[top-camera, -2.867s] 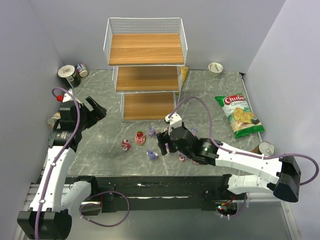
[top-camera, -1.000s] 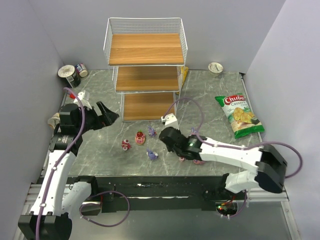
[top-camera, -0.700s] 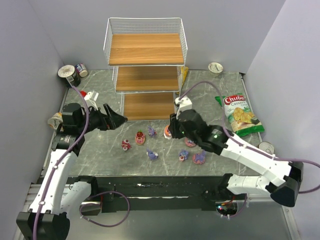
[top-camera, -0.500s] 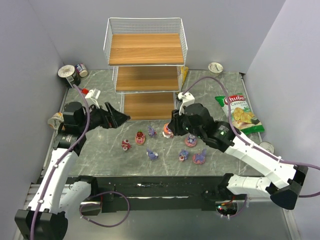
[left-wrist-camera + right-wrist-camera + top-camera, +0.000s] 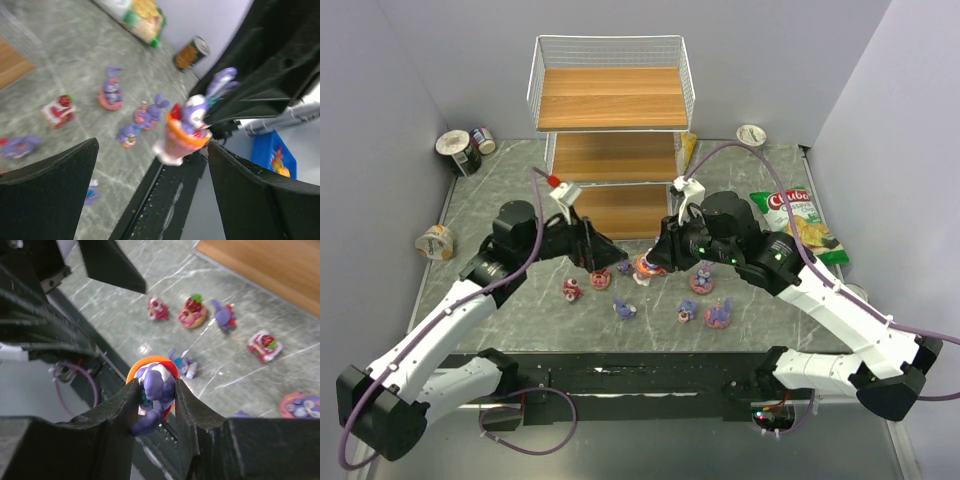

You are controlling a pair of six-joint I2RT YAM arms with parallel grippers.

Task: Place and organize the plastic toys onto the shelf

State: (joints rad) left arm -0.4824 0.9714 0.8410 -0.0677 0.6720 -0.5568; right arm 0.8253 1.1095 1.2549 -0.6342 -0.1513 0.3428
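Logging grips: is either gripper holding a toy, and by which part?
The right gripper pinches the bunny toy by its purple body, orange base free. The left gripper is open, holding nothing.

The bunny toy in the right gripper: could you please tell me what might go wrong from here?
1. The right gripper pinches the bunny toy only around its upper body, so it might slip or twist out.
2. The open left gripper sits close in front of it; the two could clash.
3. A dropped toy could scatter the loose toys beneath it.
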